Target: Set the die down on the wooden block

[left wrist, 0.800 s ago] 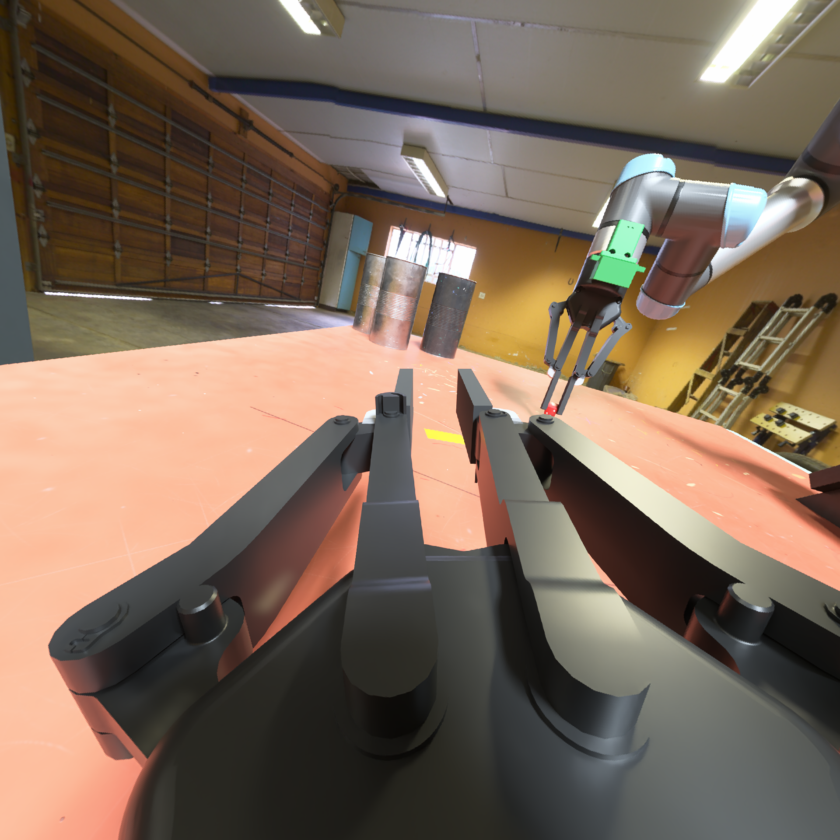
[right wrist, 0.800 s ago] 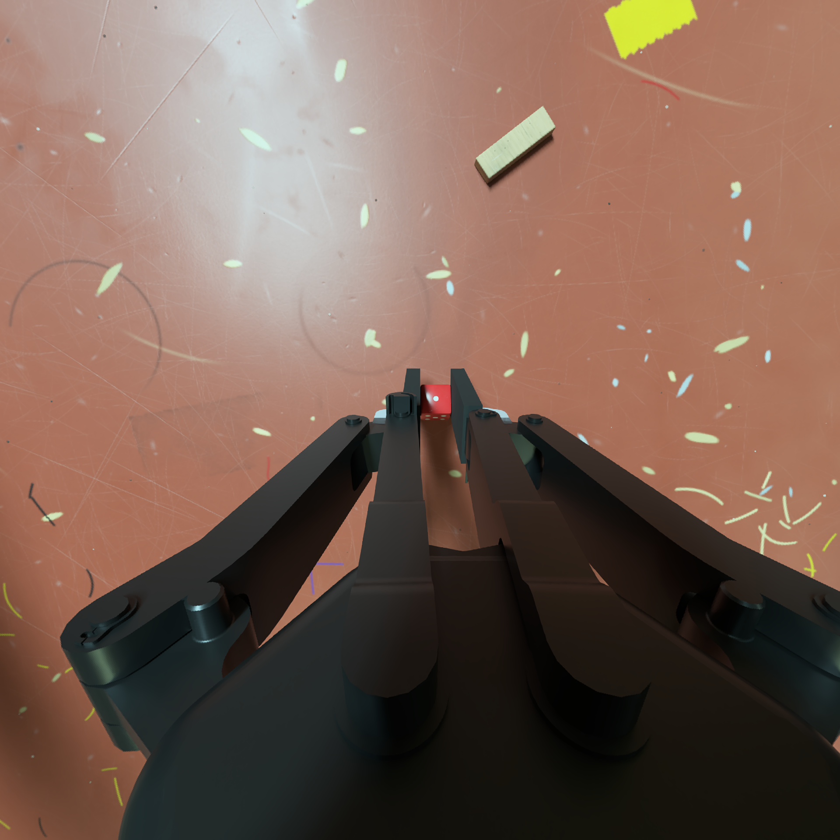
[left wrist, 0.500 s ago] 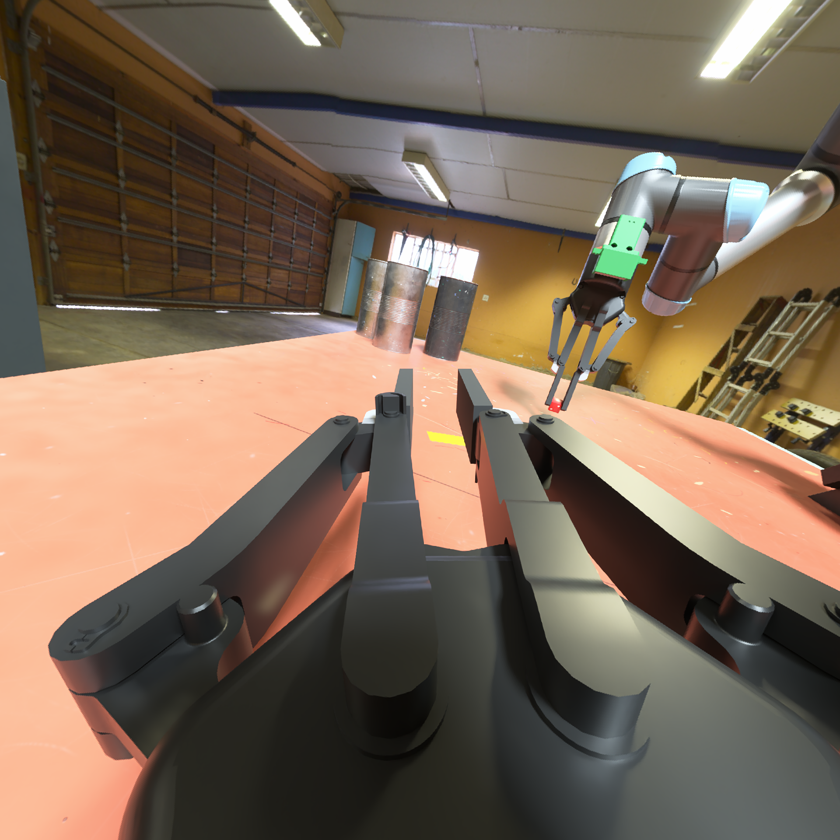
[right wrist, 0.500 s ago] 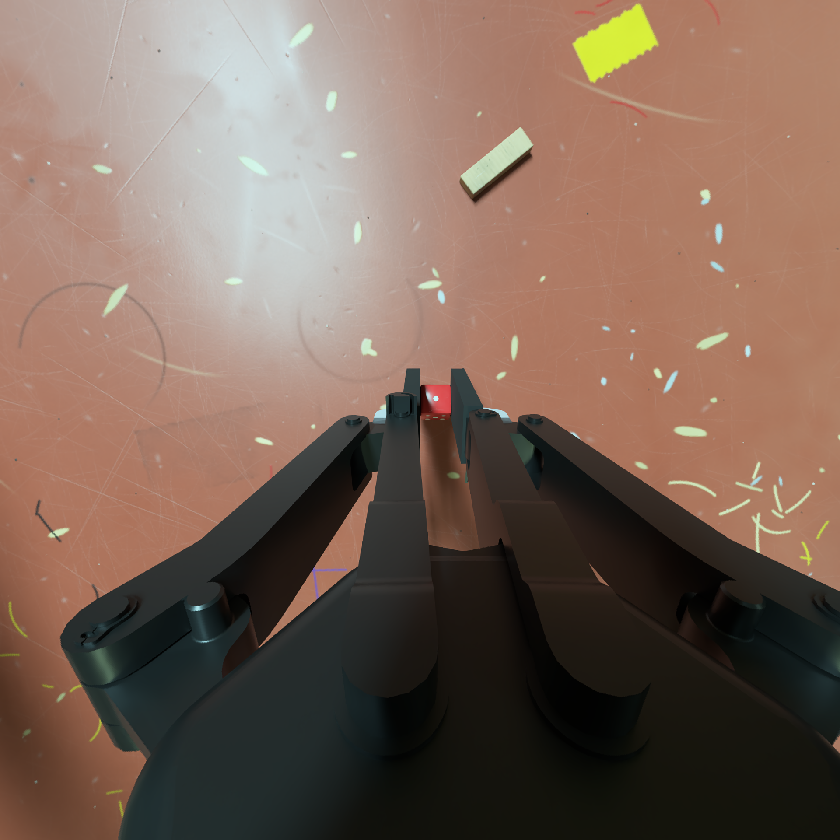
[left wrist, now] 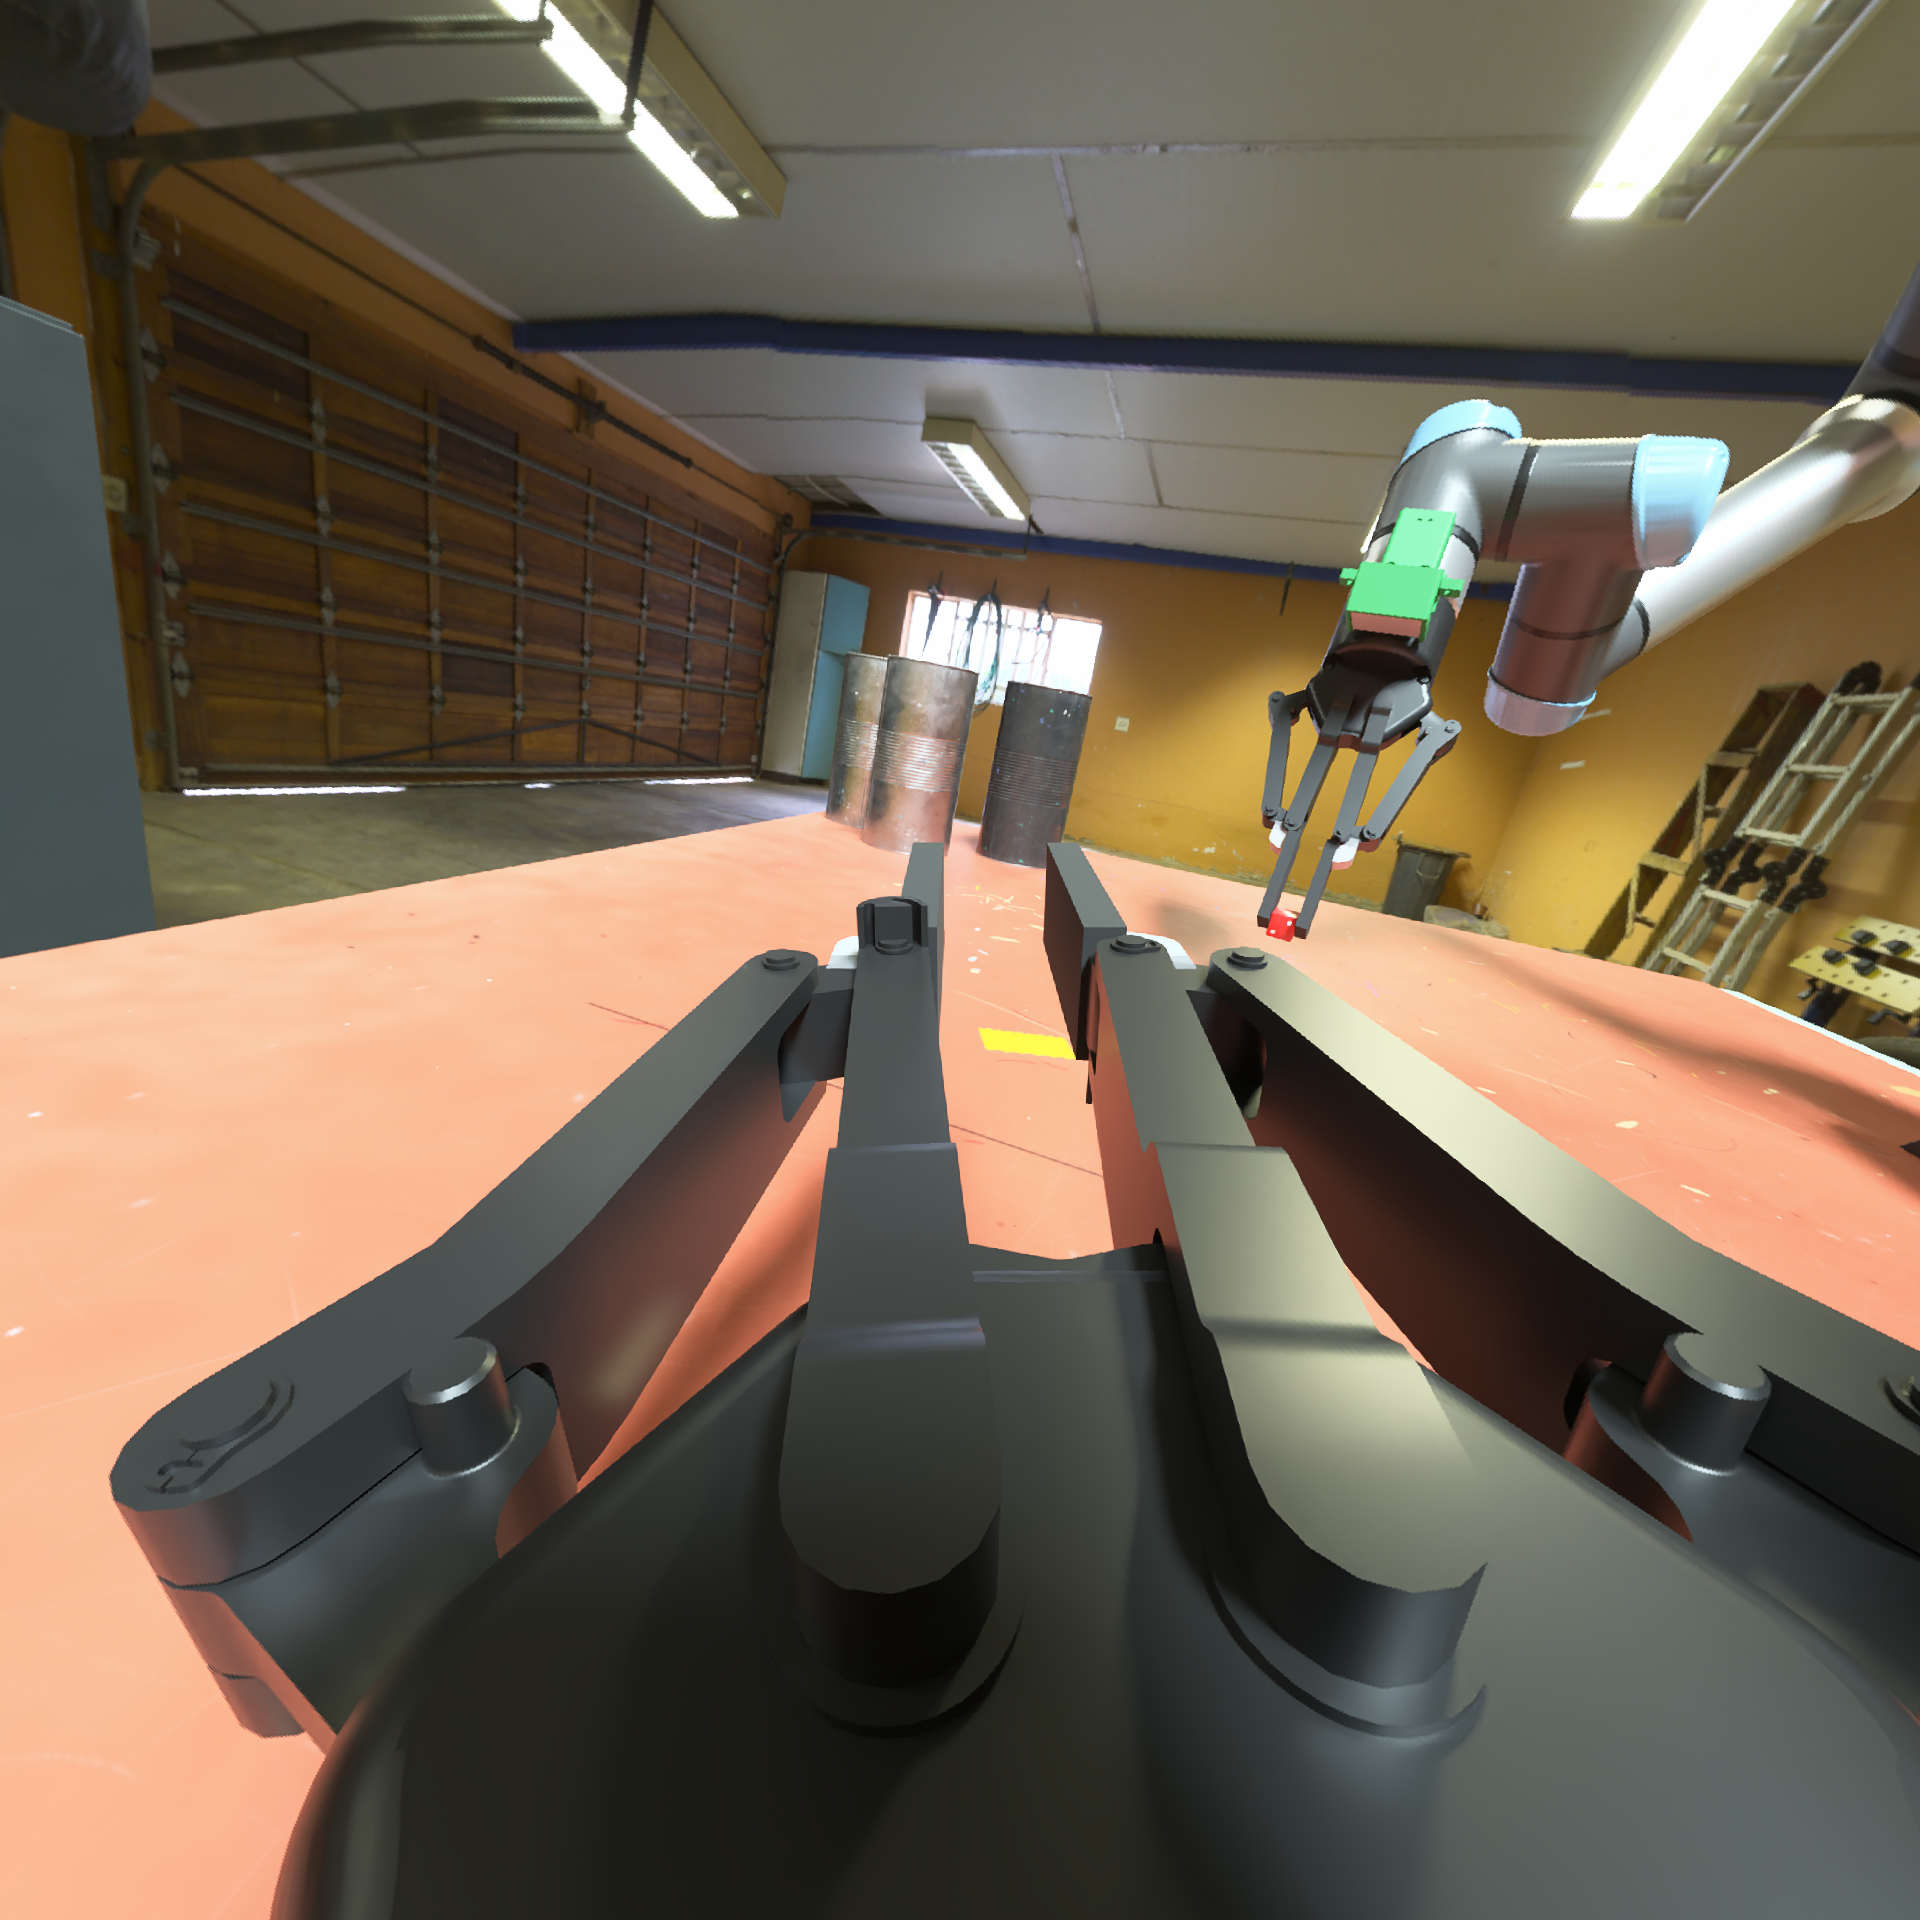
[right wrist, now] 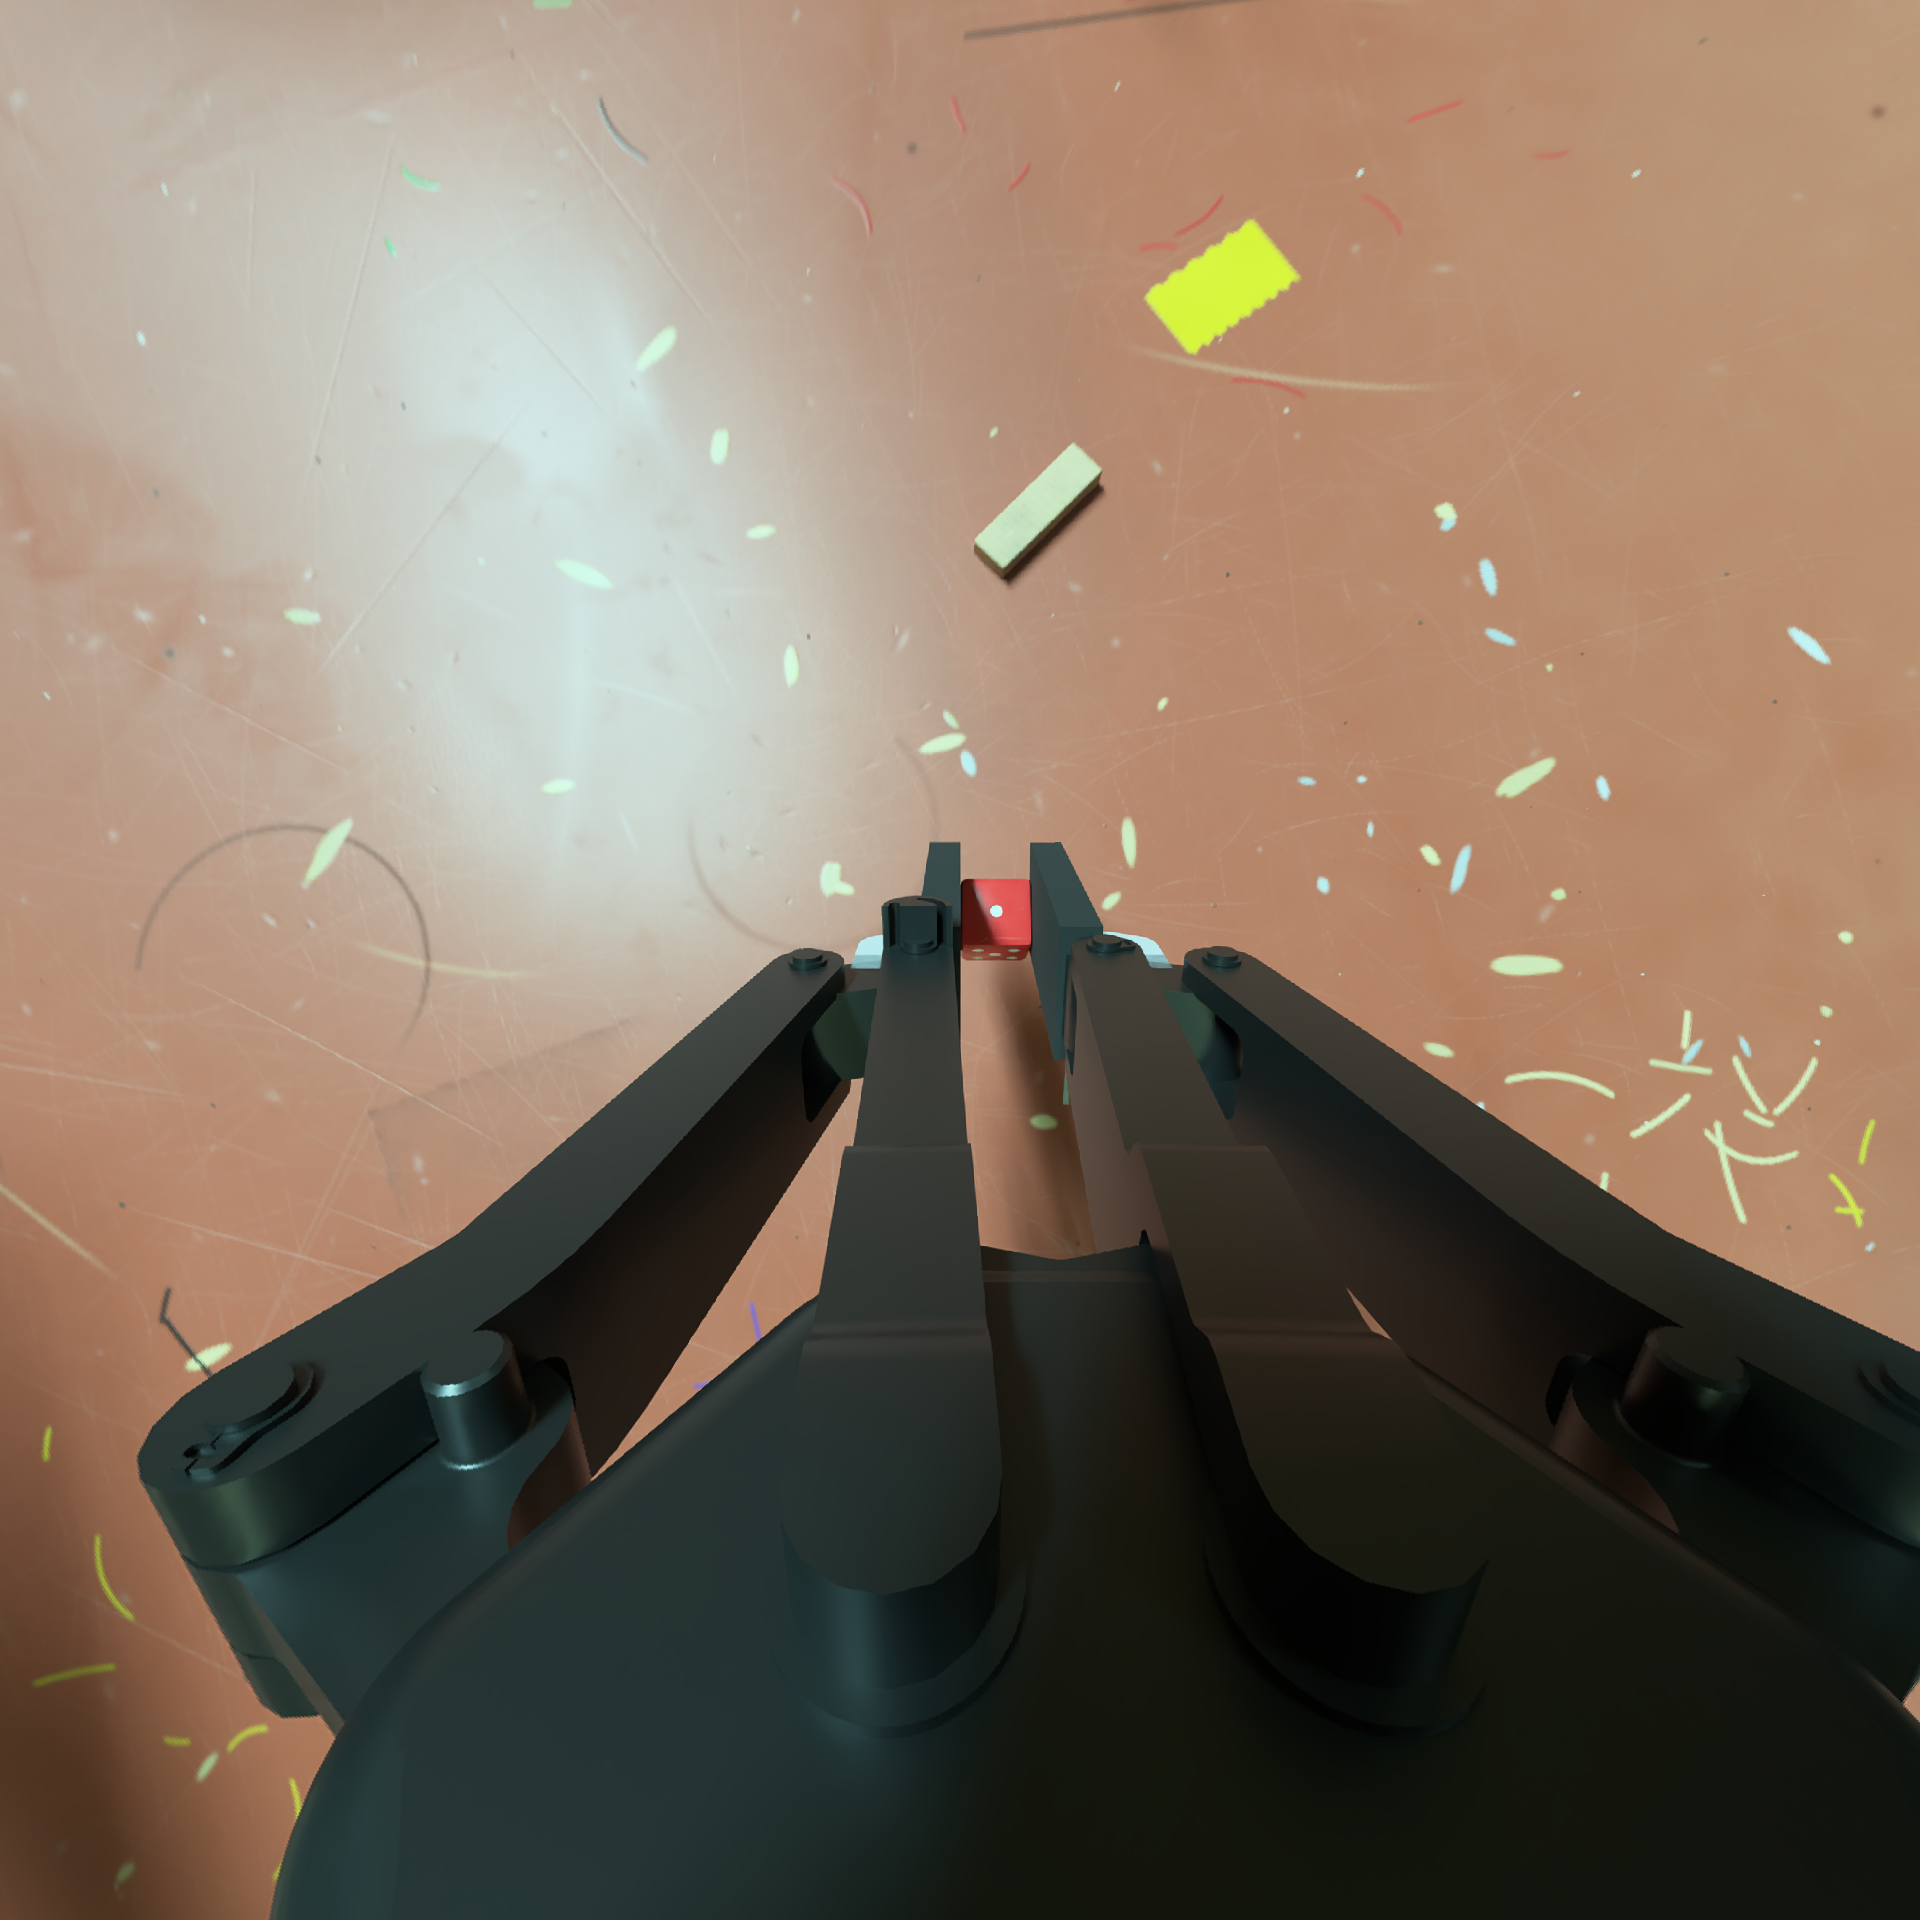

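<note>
Lifted higher off the surface (right wrist: 416, 520), my right pincer (right wrist: 995, 883) grips the die (right wrist: 994, 914), wooden block (right wrist: 1037, 509) ahead; left pincer (left wrist: 992, 883) idles open.

The small red cube die with white pips (right wrist: 995, 914) is pinched between the right end effector (right wrist: 995, 883) fingertips, one-pip face toward the camera — held above the table; the pale rectangular wooden block (right wrist: 1037, 509) lies flat, angled, well apart ahead.
</note>
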`<action>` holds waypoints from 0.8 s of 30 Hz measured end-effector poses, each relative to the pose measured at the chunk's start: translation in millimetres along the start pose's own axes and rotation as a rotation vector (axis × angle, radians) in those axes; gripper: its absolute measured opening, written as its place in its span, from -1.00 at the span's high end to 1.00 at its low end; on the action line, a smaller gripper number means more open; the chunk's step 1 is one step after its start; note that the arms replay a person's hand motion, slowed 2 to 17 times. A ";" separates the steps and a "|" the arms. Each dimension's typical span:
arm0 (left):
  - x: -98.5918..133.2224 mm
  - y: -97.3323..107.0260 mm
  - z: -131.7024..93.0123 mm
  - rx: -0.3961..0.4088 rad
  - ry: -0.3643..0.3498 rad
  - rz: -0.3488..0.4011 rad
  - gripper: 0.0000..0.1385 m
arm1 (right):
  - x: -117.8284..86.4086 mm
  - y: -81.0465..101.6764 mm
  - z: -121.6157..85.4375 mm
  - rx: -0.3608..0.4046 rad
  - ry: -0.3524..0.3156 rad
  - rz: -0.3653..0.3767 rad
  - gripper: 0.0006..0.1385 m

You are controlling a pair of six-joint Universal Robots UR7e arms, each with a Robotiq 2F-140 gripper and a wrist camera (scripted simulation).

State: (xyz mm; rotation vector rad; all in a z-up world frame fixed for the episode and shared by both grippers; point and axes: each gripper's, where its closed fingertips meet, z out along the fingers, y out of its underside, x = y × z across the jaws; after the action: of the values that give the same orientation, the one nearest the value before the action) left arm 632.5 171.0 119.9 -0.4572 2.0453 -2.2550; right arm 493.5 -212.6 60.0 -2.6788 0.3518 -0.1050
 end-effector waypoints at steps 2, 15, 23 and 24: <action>2.1 -2.5 0.1 0.011 0.002 0.005 0.62 | -0.2 -5.2 -3.3 0.033 0.002 0.024 0.75; 16.4 -19.3 2.0 0.069 0.026 0.035 0.61 | -6.4 -47.6 -29.7 0.301 -0.018 0.190 0.75; 23.4 -26.2 4.7 0.078 0.034 0.060 0.61 | -11.4 -78.3 -48.6 0.493 -0.039 0.286 0.75; 24.1 -26.9 5.2 0.079 0.034 0.063 0.61 | -12.0 -82.1 -51.1 0.517 -0.042 0.298 0.75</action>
State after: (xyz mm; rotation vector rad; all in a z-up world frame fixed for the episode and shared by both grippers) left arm 614.9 163.3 150.9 -0.3455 1.9488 -2.3118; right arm 494.2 -158.7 141.2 -2.0925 0.6126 -0.0413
